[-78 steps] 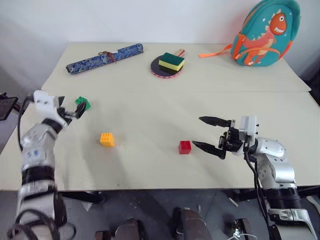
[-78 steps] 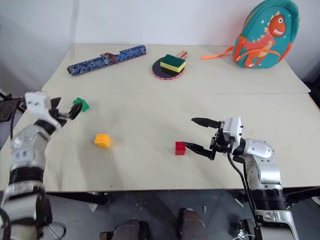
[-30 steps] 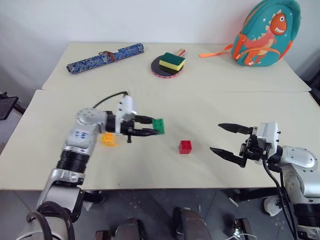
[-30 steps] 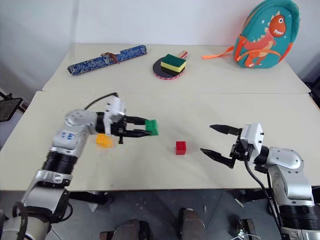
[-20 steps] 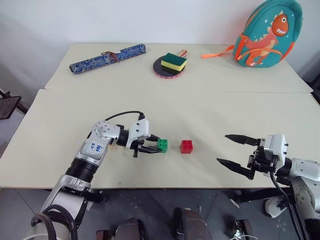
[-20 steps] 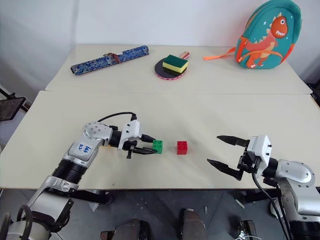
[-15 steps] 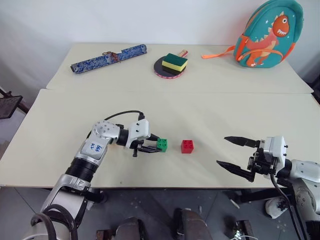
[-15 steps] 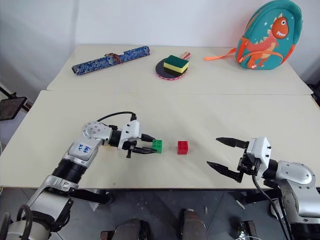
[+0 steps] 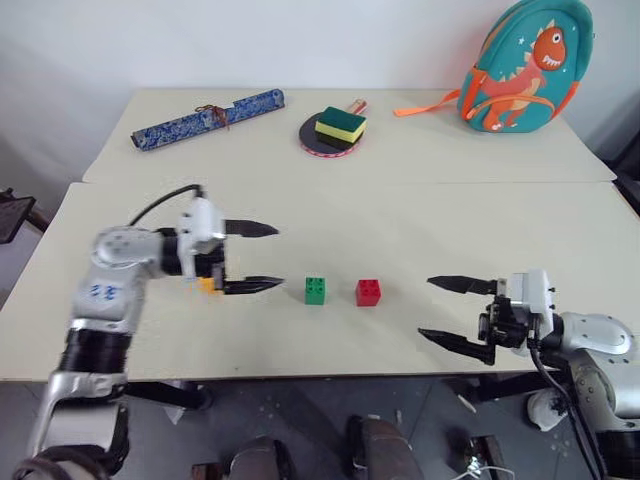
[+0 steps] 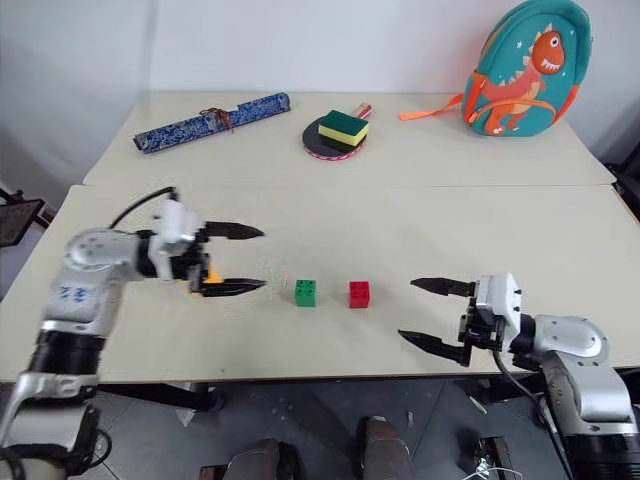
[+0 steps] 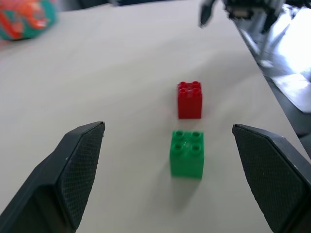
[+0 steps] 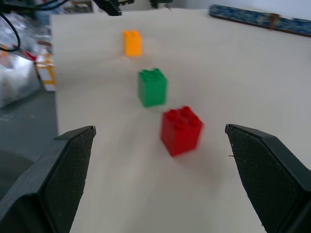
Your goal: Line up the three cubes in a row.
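I have the green cube (image 9: pixel 315 290) and red cube (image 9: pixel 368 292) set just beside each other near the worktop's (image 9: pixel 420 215) front edge, the yellow-orange cube (image 10: pixel 211 277) behind my spread, empty left gripper (image 9: pixel 250 258), and the right gripper (image 9: pixel 455 312) spread and clear.

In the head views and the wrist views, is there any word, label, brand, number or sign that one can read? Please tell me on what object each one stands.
Left arm: a small blue mark on the white shell, too small to read.
Backpack: a dinosaur picture, no words to read.
Patterned blue roll: a pattern, no readable text.
Green cube, red cube, yellow-orange cube: no lettering visible.
Nothing else carries readable text.
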`<action>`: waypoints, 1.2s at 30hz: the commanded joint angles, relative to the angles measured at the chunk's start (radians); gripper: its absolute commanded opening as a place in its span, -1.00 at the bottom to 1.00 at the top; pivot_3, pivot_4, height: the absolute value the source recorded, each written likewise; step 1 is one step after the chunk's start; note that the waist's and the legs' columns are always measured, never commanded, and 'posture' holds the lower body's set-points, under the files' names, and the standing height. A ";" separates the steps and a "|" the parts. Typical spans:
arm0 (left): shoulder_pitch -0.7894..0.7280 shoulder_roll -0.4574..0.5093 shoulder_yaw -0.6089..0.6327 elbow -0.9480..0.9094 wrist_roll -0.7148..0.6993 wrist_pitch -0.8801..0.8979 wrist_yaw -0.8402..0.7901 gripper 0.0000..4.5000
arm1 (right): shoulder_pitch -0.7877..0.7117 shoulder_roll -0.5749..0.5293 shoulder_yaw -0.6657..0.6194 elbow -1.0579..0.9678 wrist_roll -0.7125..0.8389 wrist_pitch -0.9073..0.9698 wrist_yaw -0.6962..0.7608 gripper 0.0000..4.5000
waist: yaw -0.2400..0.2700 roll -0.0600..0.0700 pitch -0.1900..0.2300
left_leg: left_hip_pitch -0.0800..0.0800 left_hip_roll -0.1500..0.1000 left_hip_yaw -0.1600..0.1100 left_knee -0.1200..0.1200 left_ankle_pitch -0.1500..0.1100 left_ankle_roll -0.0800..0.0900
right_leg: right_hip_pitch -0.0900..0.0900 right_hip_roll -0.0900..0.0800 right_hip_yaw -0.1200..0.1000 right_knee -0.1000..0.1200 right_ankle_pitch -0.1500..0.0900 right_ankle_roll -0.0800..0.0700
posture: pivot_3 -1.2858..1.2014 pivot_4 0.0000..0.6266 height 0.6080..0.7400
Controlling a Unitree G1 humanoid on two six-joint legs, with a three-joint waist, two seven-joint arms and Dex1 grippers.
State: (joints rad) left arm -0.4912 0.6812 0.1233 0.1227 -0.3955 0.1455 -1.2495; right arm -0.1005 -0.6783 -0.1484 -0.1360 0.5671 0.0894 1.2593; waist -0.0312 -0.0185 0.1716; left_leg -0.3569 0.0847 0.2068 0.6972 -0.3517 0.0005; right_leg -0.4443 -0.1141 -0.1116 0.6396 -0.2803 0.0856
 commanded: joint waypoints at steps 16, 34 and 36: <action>0.659 -0.049 0.459 -0.076 -0.120 -0.077 0.258 0.99 | -0.238 0.070 0.147 -0.047 0.027 0.033 0.055 1.00 | 0.035 -0.004 0.000 | -0.001 -0.001 -0.002 0.001 -0.006 0.003 | 0.000 -0.005 -0.002 -0.003 -0.001 -0.002 | 0.03 -0.52 1.00; -0.164 0.054 -0.036 0.717 0.177 -0.388 -0.159 0.99 | -0.126 -0.019 0.042 -0.093 0.017 0.045 0.000 1.00 | -0.004 -0.003 -0.001 | -0.003 0.001 0.012 -0.001 -0.007 -0.001 | -0.002 0.000 -0.009 -0.003 0.000 -0.001 | 0.03 -0.52 1.00; -0.190 0.054 -0.046 0.755 0.183 -0.407 -0.190 0.99 | -0.098 -0.021 0.030 -0.116 0.018 0.047 -0.016 1.00 | 0.001 -0.003 -0.001 | -0.003 0.002 0.011 -0.001 -0.007 -0.001 | -0.003 0.000 -0.009 -0.003 0.000 -0.001 | 0.03 -0.52 1.00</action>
State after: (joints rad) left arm -0.6587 0.7164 0.0757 0.8594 -0.2215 -0.2347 -1.4094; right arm -0.2087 -0.6878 -0.0908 -0.2065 0.5700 0.1351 1.2555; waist -0.0304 -0.0216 0.1705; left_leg -0.3603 0.0865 0.2180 0.6967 -0.3589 -0.0007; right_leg -0.4468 -0.1137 -0.1210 0.6371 -0.2808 0.0844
